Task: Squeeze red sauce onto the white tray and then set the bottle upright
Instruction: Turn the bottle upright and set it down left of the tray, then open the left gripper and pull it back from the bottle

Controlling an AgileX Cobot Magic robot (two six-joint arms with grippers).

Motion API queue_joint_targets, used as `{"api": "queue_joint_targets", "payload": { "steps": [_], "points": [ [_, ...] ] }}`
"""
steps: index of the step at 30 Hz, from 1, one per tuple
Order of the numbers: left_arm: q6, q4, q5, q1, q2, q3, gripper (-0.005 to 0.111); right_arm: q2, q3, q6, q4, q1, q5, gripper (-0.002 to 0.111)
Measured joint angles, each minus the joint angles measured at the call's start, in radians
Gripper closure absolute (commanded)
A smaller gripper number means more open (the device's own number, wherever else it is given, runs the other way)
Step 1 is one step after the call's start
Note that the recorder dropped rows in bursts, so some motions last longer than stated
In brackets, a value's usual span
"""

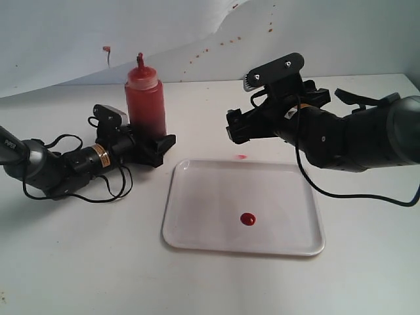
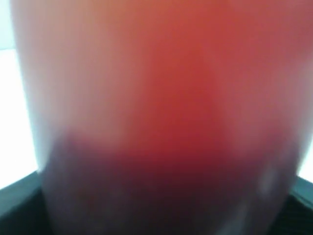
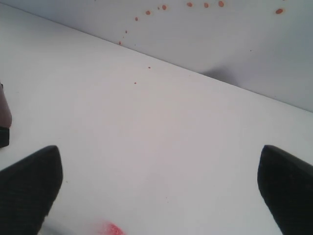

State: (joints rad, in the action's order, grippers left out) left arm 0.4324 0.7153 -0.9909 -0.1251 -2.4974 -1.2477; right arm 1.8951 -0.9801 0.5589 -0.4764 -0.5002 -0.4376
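Observation:
The bottle (image 1: 146,102) stands upright on the table left of the white tray (image 1: 282,197), nozzle up, dark red sauce showing through its wall. My left gripper (image 1: 154,141) is low at its base, open around it with a finger on either side. In the left wrist view the bottle (image 2: 166,98) fills the picture as a red blur, and only dark finger edges (image 2: 14,200) show at the corners. A round blob of red sauce (image 1: 248,219) lies near the tray's middle. Behind the tray hovers my right gripper (image 1: 239,128), open and holding nothing (image 3: 159,191).
A faint pink smear (image 1: 241,157) marks the table just behind the tray's far rim, also visible below the right gripper (image 3: 111,229). Small red-brown splatter spots (image 1: 223,42) dot the white back wall. The left arm's cables (image 1: 98,190) trail on the table.

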Motion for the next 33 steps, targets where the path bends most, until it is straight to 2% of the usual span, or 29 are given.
{"api": "queue_joint_targets", "payload": {
  "steps": [3, 22, 28, 33],
  "points": [
    [0.003, 0.019, 0.012, 0.000, 0.001, 0.000, 0.016, 0.000, 0.000, 0.000, 0.000, 0.000, 0.000, 0.003],
    [0.007, 0.031, 0.035, 0.000, 0.010, 0.000, 0.017, 0.000, 0.000, 0.000, 0.000, 0.000, 0.000, 0.003],
    [0.056, 0.179, 0.055, 0.016, 0.046, 0.000, 0.016, 0.000, 0.000, 0.000, 0.000, 0.000, 0.004, 0.003],
    [0.121, 0.299, 0.055, 0.054, 0.103, 0.000, 0.002, 0.000, 0.000, 0.000, 0.000, 0.000, 0.010, 0.003]
  ]
}}
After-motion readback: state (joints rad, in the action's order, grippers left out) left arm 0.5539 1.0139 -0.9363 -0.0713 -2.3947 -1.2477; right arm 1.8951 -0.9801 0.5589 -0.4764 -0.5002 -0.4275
